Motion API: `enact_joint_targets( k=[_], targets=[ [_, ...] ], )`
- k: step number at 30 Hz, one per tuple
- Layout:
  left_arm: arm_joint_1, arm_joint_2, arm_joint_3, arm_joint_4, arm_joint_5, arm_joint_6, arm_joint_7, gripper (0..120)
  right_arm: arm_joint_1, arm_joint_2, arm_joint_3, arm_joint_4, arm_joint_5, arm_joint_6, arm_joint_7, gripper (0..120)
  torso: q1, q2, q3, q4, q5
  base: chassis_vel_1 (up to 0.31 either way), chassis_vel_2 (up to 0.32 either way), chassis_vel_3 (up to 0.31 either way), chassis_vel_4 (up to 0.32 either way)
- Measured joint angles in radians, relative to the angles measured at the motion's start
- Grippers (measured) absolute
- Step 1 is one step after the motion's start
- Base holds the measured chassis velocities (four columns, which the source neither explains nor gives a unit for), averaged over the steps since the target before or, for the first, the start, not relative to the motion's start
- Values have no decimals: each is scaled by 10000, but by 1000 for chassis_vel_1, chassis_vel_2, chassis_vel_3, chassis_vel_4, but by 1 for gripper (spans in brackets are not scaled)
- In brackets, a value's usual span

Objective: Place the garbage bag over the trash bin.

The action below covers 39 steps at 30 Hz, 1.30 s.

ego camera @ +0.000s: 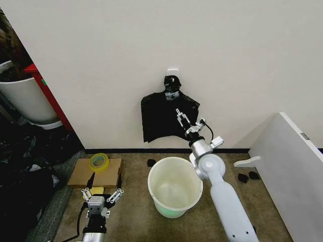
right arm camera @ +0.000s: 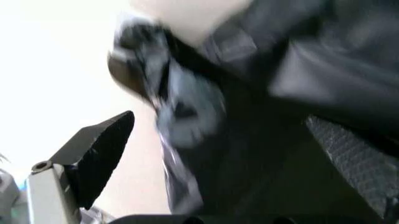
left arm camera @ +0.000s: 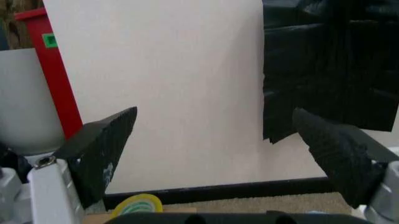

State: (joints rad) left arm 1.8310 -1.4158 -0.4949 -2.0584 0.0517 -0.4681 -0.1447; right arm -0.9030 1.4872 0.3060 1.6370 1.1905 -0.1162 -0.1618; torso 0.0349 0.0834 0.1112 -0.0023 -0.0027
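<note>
Your biggest landmark is the wall (ego camera: 151, 50), with the flat black bundle of bags (ego camera: 169, 118) hanging on it from a white hook (ego camera: 172, 71), knotted at the top. To your right a white panel (ego camera: 287, 161) leans in at an angle; far to your left a large white tub (ego camera: 22, 98) stands beside a red edge (ego camera: 50, 98).

On the carpet floor (ego camera: 136, 217) below the bundle you have the trash bin (ego camera: 175, 187), cream-white, round, upright and open-topped, with nothing over its rim. It stands just in front of the wall, between your two arms.

Your right arm reaches up over the far rim of the bin, and your right claw (ego camera: 190, 121) is raised against the lower right part of the hanging bundle. In the right wrist view the fingers (right arm camera: 100, 149) stand wide apart with black plastic (right arm camera: 281, 116) between and ahead of them; you cannot tell whether they touch it.

Your left claw (ego camera: 102, 194) sits low to the left of the bin, fingers spread wide and holding nothing, pointing at the wall.

Just beyond it a flat cardboard box (ego camera: 96, 173) lies on the floor with a roll of yellow tape (ego camera: 99, 161) on top. A few small black scraps (ego camera: 248, 177) lie near the wall.
</note>
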Motion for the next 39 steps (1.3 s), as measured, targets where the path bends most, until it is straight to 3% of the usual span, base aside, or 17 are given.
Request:
enact_joint_targets(
  k=[6, 12, 14, 18, 23, 26, 28, 31, 39],
  targets=[
    [54, -79, 23, -10, 98, -37, -43, 98, 711, 685, 430, -538, -70, 3, 19, 96, 0, 0, -1, 0, 0, 0, 0, 0, 0],
    [14, -68, 7, -6, 101, -35, -62, 98, 1063, 1177, 592, -950, -301, 59, 25, 72, 0, 0, -1, 0, 0, 0, 0, 0, 0],
    [7, -69, 14, 1, 101, -33, -63, 98, 1075, 1192, 609, -963, -312, 61, 25, 69, 0, 0, -1, 0, 0, 0, 0, 0, 0],
    [-35, -58, 39, 70, 101, -29, -72, 98, 1080, 1203, 641, -1048, -457, 72, -54, 49, 0, 0, -1, 0, 1, 0, 0, 0, 0],
    [-66, -33, 66, 120, 103, -33, -85, 98, 1122, 1206, 616, -1127, -564, 81, -120, 36, 0, 0, -1, 0, 1, 0, 0, 0, 0],
    [-89, -27, 90, 127, 116, -37, -87, 98, 1242, 1208, 616, -1160, -585, 94, -129, 21, 0, 0, -1, 0, 0, 0, 0, 0, 0],
    [-89, -25, 95, 127, 126, -41, -88, 98, 1256, 1208, 616, -1160, -586, 96, -130, 21, 0, 0, -1, 0, 1, 0, 0, 0, 0],
    [-47, -4, 136, 160, 233, -107, -93, 98, 1333, 1226, 606, -1146, -592, 102, -133, 3, 0, 0, -1, 0, 0, 0, 0, 0, 0],
    [-80, -20, 160, 194, 244, -134, -120, 98, 867, 1220, 442, -694, -755, 104, -134, 0, 0, 0, -1, -1, 1, 0, 0, 0, 0]
  ],
)
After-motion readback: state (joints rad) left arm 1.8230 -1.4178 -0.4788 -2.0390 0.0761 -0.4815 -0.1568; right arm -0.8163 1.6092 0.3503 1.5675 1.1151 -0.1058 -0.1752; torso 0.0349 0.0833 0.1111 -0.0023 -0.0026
